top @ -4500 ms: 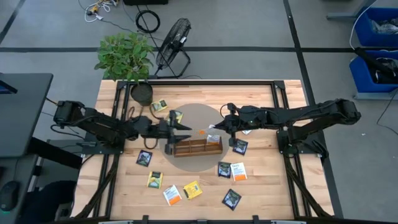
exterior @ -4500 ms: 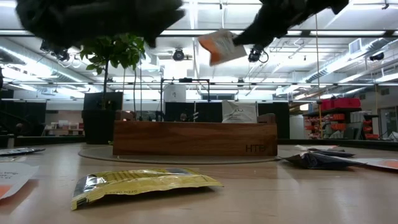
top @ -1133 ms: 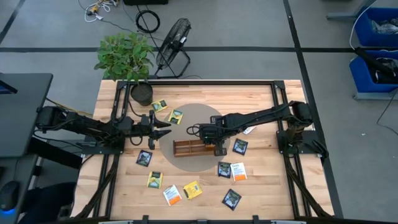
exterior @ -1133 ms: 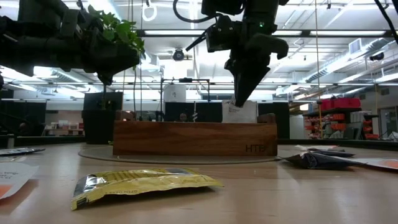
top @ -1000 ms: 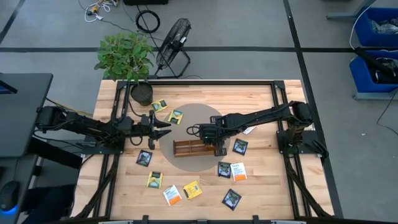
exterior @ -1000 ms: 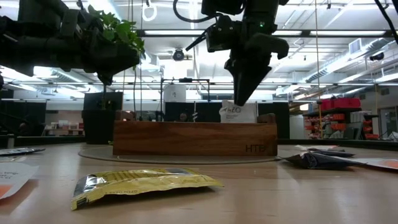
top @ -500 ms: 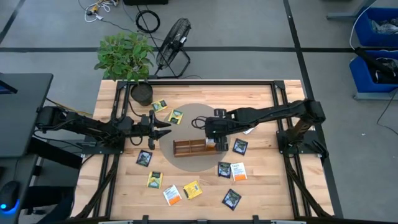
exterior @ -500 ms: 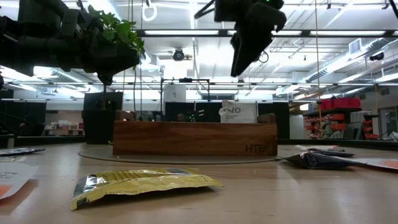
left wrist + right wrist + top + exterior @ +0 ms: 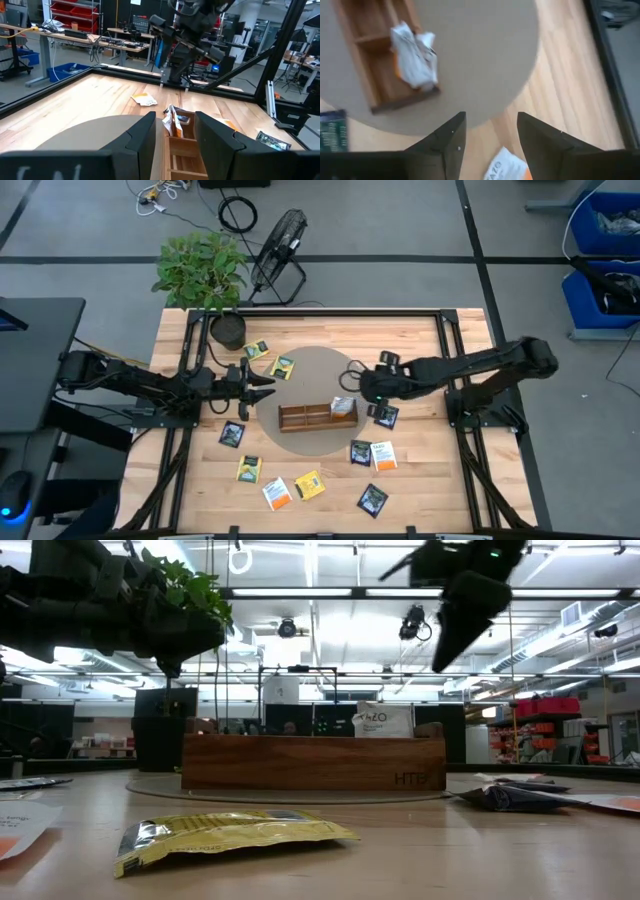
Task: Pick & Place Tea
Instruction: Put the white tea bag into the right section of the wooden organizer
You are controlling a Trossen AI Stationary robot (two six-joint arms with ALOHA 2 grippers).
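Right gripper, released and empty, hovers beside the white-and-orange sachet in tray.

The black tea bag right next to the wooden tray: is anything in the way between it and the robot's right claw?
Nothing visible is. The right gripper hangs open just above and beside the black tea bag, which lies flat on the table with nothing on top of it. The wooden tray sits off to one side.
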